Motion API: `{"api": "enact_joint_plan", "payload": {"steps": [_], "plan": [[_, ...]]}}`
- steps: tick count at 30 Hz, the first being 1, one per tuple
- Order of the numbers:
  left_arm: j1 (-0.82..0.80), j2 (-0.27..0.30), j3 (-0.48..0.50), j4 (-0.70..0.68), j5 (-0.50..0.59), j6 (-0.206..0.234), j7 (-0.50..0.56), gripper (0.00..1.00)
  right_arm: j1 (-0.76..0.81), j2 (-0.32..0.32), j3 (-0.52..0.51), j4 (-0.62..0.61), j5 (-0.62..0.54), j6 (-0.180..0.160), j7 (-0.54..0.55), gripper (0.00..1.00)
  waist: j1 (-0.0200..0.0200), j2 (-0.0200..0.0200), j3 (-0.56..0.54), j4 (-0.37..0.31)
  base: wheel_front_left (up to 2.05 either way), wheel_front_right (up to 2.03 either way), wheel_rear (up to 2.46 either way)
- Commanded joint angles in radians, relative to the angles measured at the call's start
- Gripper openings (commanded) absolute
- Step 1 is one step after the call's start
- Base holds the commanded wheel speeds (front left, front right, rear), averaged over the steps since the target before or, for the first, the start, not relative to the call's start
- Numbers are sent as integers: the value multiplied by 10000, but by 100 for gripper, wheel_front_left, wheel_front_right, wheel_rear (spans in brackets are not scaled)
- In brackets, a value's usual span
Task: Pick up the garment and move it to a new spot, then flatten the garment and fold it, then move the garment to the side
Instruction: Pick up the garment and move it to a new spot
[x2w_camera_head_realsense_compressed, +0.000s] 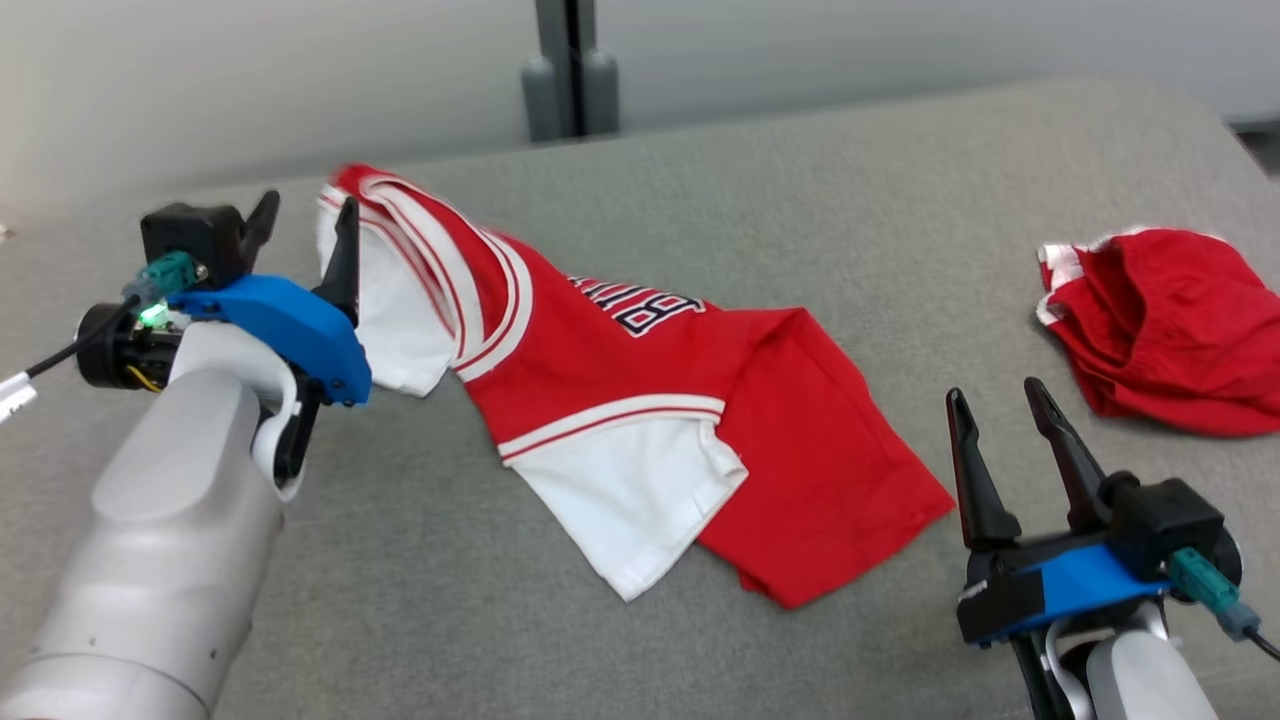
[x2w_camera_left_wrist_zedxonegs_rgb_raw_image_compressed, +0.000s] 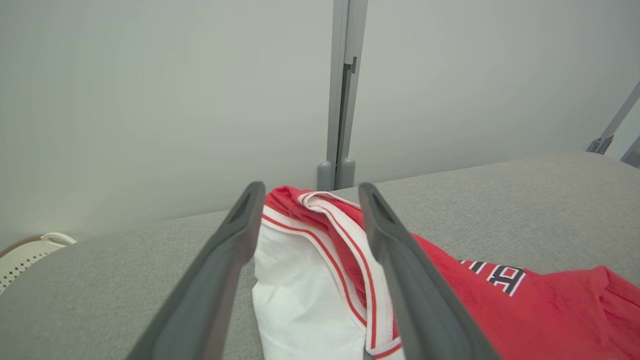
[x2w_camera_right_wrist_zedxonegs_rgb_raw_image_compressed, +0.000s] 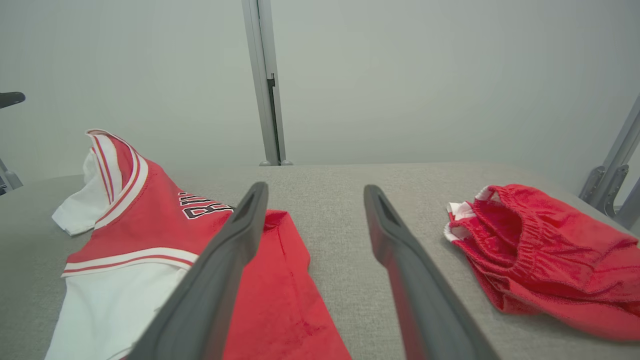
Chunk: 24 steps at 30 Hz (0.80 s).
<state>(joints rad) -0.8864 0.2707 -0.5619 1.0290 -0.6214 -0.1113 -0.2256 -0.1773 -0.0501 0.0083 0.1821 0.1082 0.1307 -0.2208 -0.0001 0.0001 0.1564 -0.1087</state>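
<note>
Head view gives us the red and white jersey (x2w_camera_head_realsense_compressed: 620, 400) lying crumpled across the middle of the grey desk (x2w_camera_head_realsense_compressed: 850, 200), its lettering upside down to us and 1 white sleeve lying over the red body. At its far-left end the striped trim stands up in a blurred peak beside the left gripper (x2w_camera_head_realsense_compressed: 305, 225), whose jaws are apart; in the left wrist view we see that striped edge between the 2 dark fingers (x2w_camera_left_wrist_zedxonegs_rgb_raw_image_compressed: 220, 270), not clamped. The right gripper (x2w_camera_head_realsense_compressed: 995, 392) hovers near the jersey's red hem corner, jaws spread wide and holding nothing. Red shorts (x2w_camera_head_realsense_compressed: 1170, 330) lie bunched at the desk's right, well apart from the jersey
</note>
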Motion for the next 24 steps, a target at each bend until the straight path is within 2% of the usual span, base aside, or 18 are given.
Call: {"api": "enact_joint_plan", "payload": {"steps": [1, 6, 10, 18, 24], "plan": [[323, -129, -46, -47, -36, -51, -108, 100, 190, -8, -39, 62, -25, 2, 34, 100, 1, -1, -278, 140, 0, 0, 0], [951, -295, -84, -287, -87, -73, -301, 100, 538, -11, -145, 139, -36, 2, 69, 100, 1, -1, -956, 526, 0, 0, 0], [2025, -440, 152, -820, -177, 155, -396, 100, 909, -11, -261, 206, 115, 2, 37, 100, 1, -1, -1471, 821, 0, 0, 0], [4885, -382, 1261, -3778, 412, 1389, -406, 100, 1468, -9, -338, 540, 272, 2, -136, 100, 1, -1, -1743, 1136, 0, 0, 0], [6961, -475, 1673, -5369, 896, 1936, -407, 100, 1518, -8, -247, 816, 398, 2, -261, 100, 1, -1, -1795, 1213, 0, 0, 0]]}}
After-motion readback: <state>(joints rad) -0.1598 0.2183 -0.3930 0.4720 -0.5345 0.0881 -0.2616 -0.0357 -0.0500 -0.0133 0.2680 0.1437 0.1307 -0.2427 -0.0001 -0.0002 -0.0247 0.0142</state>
